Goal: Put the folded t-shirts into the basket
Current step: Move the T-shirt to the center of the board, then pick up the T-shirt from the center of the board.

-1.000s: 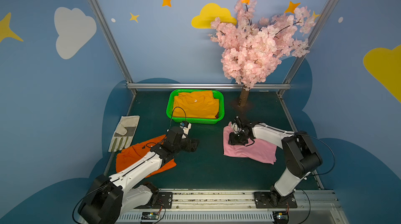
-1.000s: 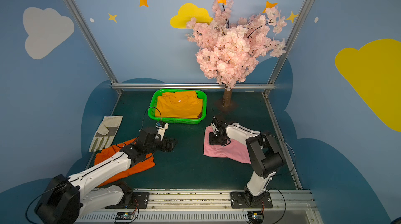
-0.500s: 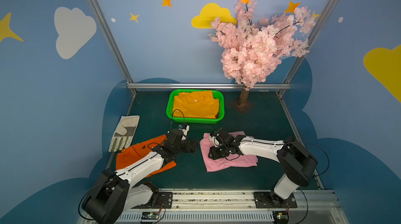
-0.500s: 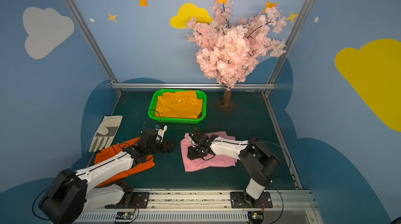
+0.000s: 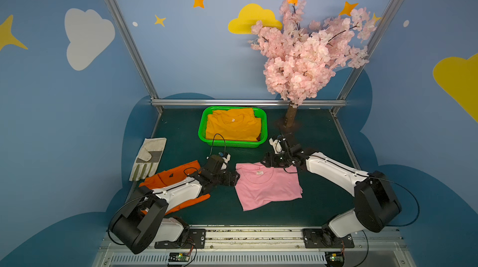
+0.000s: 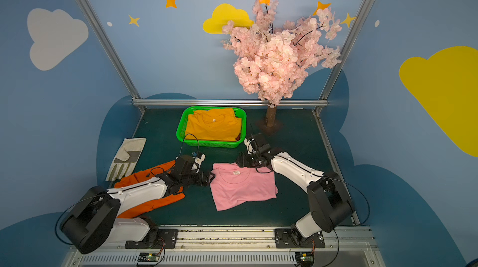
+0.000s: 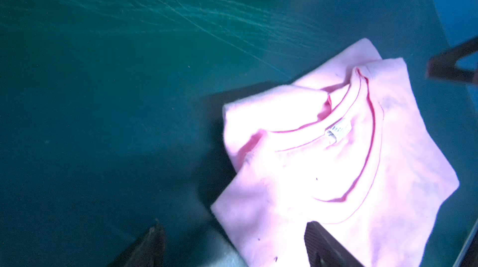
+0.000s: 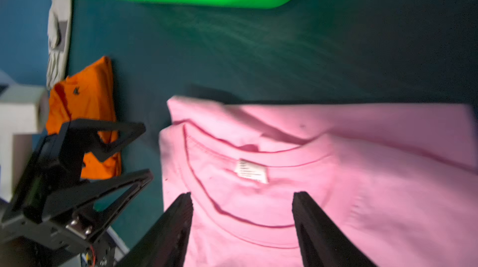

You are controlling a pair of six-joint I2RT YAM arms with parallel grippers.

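Two folded t-shirts lie on the dark green table outside the basket. Nearest the arm bases, the bright orange t-shirt sits on the left, partly hidden under the left arm. Just right of it, apart from it, the light pink t-shirt lies flat near the table's middle, collar and label facing up.

The left gripper sits at the pink shirt's left collar corner with its jaws spread wide. In the left wrist view one finger lies over the cloth, and nothing is pinched. The right gripper is over the far collar edge, jaws also spread and empty. Whether its tips touch the cloth cannot be told.

Farther left, a beige-and-grey work glove lies flat by the table's edge. Beyond the grippers, the green basket holds the golden yellow t-shirt on top. A dark red t-shirt shows only as a sliver beneath it. At the far right stands a pink blossom tree.
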